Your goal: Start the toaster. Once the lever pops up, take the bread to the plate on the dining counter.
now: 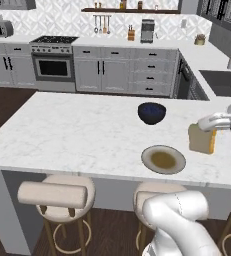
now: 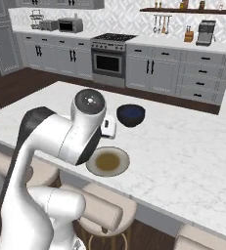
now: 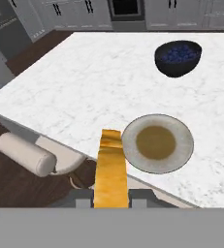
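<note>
the bread (image 1: 202,138) is held upright in the closed pincer (image 3: 111,196) above the table (image 1: 77,130), just right of the plate (image 1: 163,159) and near the blue bowl (image 1: 152,113), so it should be carried left over the plate's centre, lowered flat, then released.

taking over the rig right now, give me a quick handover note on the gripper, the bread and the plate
Gripper: shut on the bread, held upright above the dining counter.
Plate: bare, near the counter's stool-side edge, with the dark blue bowl behind it.
Done: bread carried over to the dining counter.
Left: move the bread over the plate, which sits just beside it in the hand view, lower it, and open the fingers.
</note>
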Controlling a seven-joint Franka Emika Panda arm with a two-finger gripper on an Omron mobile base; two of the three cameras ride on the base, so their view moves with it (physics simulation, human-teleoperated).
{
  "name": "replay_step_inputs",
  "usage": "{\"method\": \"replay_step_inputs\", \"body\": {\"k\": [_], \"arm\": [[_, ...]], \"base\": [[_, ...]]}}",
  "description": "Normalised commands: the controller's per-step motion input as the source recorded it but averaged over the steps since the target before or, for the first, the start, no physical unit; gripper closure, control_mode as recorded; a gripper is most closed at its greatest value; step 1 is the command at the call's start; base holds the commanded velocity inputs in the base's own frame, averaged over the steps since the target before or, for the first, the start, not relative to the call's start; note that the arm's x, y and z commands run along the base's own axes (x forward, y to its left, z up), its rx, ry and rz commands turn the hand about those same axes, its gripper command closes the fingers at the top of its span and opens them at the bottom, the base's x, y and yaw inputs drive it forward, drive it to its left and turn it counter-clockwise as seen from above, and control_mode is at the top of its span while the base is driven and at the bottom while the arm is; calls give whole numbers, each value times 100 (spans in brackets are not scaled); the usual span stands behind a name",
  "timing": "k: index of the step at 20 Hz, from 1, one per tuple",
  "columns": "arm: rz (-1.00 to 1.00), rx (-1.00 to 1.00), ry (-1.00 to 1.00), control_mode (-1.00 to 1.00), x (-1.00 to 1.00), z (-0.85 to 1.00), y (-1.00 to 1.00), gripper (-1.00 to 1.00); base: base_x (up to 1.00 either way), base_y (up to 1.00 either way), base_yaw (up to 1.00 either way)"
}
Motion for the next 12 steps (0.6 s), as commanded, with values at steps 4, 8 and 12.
{"method": "replay_step_inputs", "body": {"k": [4, 8, 12], "arm": [[31, 15, 12, -100, 100, -78, -6, 100], [18, 21, 16, -100, 94, -65, 0, 100], [6, 21, 7, -100, 79, -61, 0, 100]], "base": [[0, 0, 0], [0, 0, 0], [0, 0, 0]]}}
